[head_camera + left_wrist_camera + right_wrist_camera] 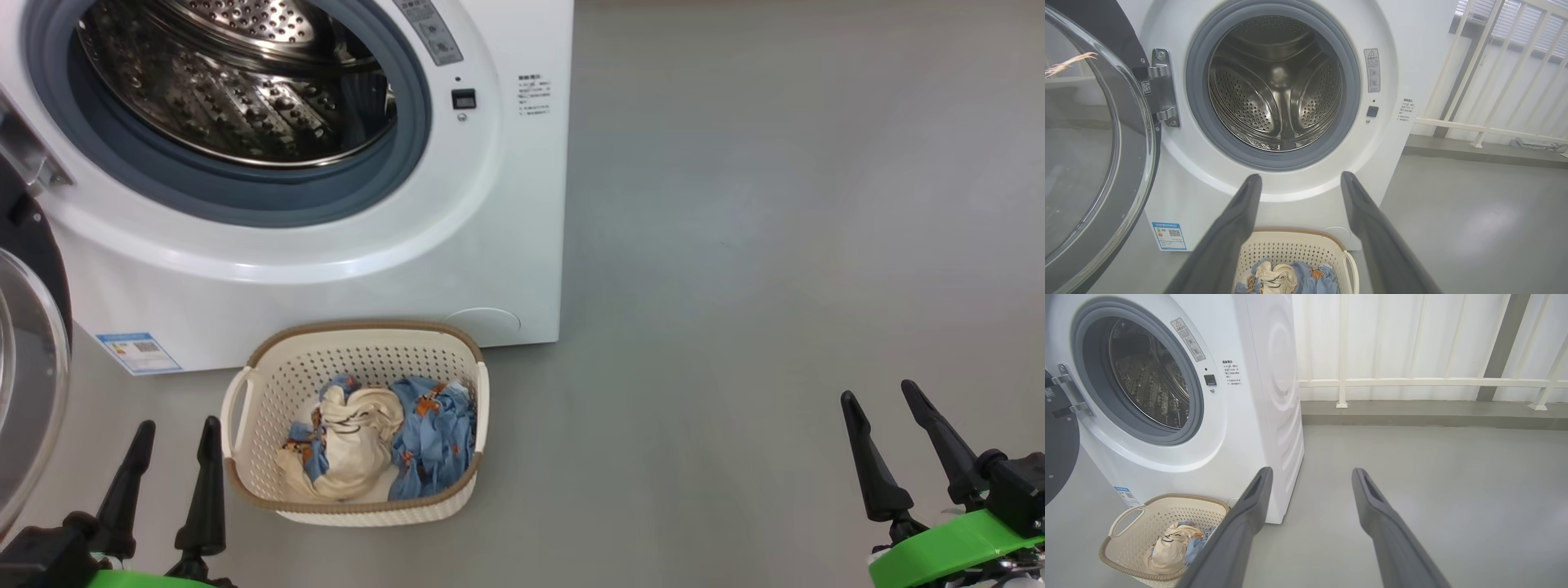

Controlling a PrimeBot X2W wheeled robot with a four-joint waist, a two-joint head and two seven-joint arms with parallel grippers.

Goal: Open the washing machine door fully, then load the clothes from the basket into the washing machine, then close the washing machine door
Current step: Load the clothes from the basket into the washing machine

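Loading stage, not yet begun. We see the large white front-loading washing machine [326,269] with its round glossy black, glass-bowled door [1086,143] swung wide on the hinge. The door stands out beyond the left fingers [204,482] on their outer side. We judge the opening step done.

The small cream perforated plastic basket [359,328] with the brown rim sits on the grey floor [775,245], touching or just short of the machine's foot. It lies just beside the left fingers on their inner side and slightly ahead of them. The right fingers [869,457] are well apart from it across bare floor, so the left arm is the nearer.

The basket's longer side appears to run parallel to the machine's front, with a handle at each end. All the clothes [384,441] lie in it, the cream-white garment toward the left fingers and the light-blue printed ones beyond.

Both pairs of fingers are spread wide and hold nothing.

The left wrist view adds a straight look into the steel perforated drum [1276,85], where we see no laundry; the basket sits low between its fingers. The head view gives the side-by-side layout. The right wrist view adds the machine's flank and a white railing [1433,381].
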